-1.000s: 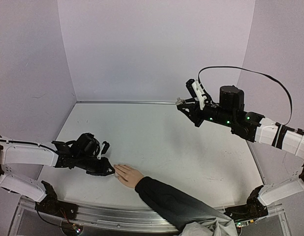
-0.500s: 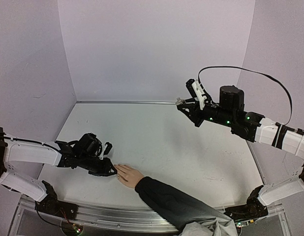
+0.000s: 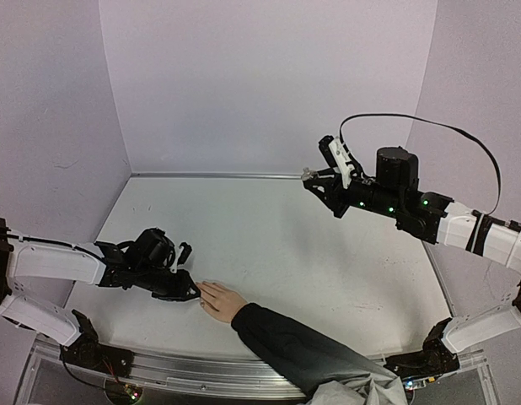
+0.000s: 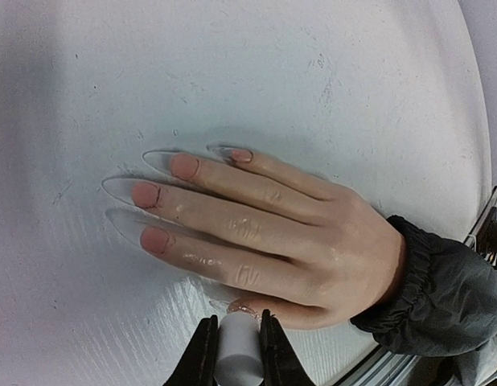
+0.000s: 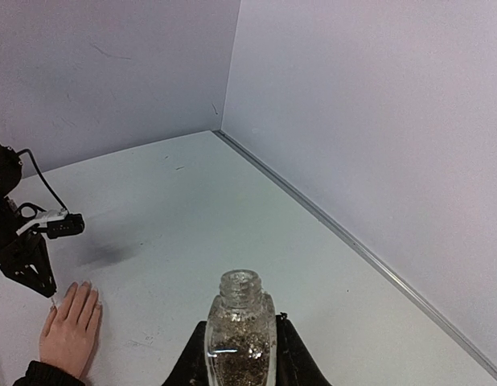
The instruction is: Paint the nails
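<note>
Since the nails (image 4: pixel 145 194) sit on a live hand (image 4: pixel 297 233), there's nothing to grab. They're thin, stiff, glossy plates with long clear tips, tiny next to the tooling, and probably slick once wet. My read: bristle contact only, feather-light, no pressing. The part to hold is the white brush cap (image 4: pixel 235 360), never the hand.

The hand lies flat, palm down on the desk (image 4: pixel 88 80), with four pink nail beds showing at the end away from the dark sleeve (image 4: pixel 441 289). Left fingers (image 4: pixel 202 360) are clamped on the cap, right at the hand's thumb edge. There's something glossy at that edge, brush tip or thumbnail, can't tell.

Right fingers (image 5: pixel 192 362) grip a small glass bottle (image 5: pixel 240 330). It's upright, uncapped and raised well apart from the hand. It holds gold-brown glitter polish up to about the shoulder, neck clear. Tilt it and it likely spills.
</note>
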### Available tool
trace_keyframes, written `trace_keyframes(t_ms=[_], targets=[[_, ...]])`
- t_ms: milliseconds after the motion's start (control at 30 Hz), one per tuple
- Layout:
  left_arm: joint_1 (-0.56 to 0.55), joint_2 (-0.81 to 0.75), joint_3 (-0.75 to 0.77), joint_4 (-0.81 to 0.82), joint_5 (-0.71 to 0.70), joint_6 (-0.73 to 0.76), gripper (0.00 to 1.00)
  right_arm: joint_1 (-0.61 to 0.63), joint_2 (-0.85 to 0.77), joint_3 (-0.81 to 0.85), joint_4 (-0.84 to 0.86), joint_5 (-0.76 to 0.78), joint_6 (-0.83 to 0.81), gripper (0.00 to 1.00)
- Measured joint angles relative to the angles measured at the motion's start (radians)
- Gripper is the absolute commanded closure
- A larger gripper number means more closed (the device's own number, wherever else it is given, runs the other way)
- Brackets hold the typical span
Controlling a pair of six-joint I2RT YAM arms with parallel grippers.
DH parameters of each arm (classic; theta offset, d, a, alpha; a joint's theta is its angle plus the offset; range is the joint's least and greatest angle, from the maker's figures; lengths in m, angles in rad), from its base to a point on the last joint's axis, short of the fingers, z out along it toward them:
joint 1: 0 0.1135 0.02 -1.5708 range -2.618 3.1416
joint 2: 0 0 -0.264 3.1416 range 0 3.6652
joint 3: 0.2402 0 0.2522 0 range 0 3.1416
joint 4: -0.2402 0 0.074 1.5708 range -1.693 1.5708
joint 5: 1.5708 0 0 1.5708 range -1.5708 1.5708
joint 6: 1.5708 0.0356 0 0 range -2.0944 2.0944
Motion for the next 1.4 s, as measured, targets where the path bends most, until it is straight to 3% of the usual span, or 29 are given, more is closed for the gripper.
trace_keyframes(t_ms=[900,1400], targets=[[0.000,0.000,-0.001,0.000,-0.074,-0.004,1.00,0.000,0.014,0.000,0.000,0.000,0.000,1.00],[-0.001,-0.116,-0.010,-0.032,-0.092,-0.013,1.00,0.000,0.014,0.000,0.000,0.000,0.000,1.00]])
